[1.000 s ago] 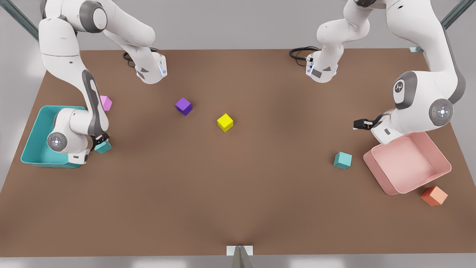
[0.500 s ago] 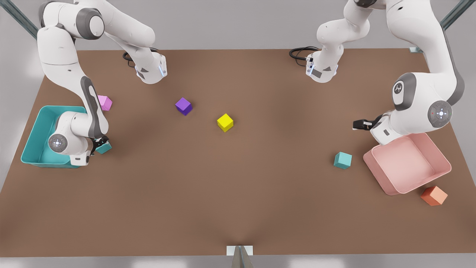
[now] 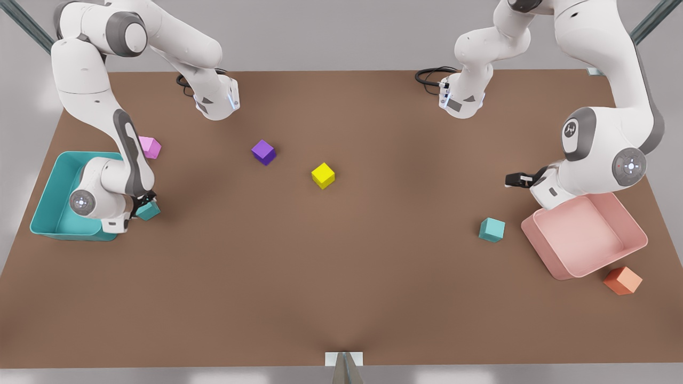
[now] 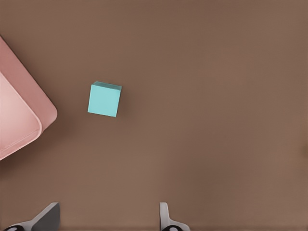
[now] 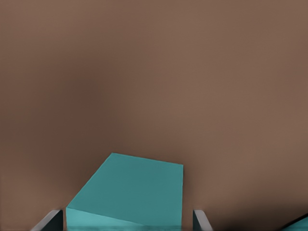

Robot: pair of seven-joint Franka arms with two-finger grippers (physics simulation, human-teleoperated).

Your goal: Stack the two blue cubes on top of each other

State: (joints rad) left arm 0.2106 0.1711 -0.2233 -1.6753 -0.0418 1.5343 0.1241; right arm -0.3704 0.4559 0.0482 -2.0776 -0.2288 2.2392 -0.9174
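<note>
Right gripper, fingers open around small matte teal cube; left gripper open, empty, second teal cube nearby.

Brown table carries purple cube, yellow cube, pink cube, orange cube, teal bin, pink bin.

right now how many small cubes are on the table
6: teal cube at the right gripper, teal cube by the pink bin, pink, purple, yellow, orange. Arms may hide others.
</note>
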